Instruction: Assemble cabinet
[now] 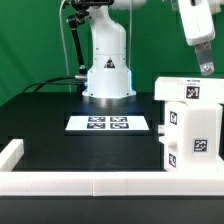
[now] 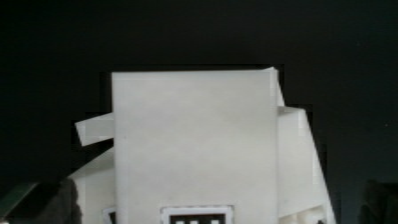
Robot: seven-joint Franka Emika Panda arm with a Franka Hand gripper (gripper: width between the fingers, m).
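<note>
a white border rail [image 1: 60,184] edges the black surface [image 1: 50,115]. behind it on the exterior view's right stands the cabinet [image 1: 190,125], upright. the hand [image 1: 207,68] hovers just above, likely lining up; its fingers are spread. marker board [image 1: 109,124] beyond.

A flat marker board [image 1: 111,123] lies on the black counter [image 1: 50,120], with a white border rail [image 1: 90,184] along the near edge.

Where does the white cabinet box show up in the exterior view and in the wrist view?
Exterior view: the cabinet box stands at the right edge of the black table, below the gripper.
Wrist view: the cabinet box fills the centre of the picture against black.
Shared landmark: a black-and-white tag on the box.
</note>
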